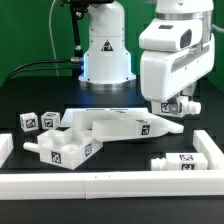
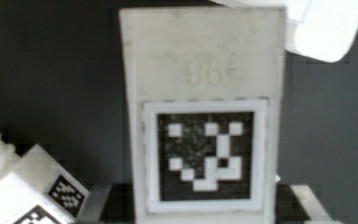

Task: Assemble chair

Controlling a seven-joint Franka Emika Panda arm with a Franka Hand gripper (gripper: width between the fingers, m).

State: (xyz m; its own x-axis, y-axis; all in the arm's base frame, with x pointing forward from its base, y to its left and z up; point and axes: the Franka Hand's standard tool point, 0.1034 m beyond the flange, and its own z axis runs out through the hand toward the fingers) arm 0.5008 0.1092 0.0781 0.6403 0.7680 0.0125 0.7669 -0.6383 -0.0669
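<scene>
Chair's long white plastic slab (image 1: 110, 122) lies on the black table (image 1: 125, 152) with its long axis running from the exterior view's left to right, and your gripper (image 1: 180, 106) sits at its right, tagged end, jaws half closed on a separate tagged white piece held above the table.
</scene>
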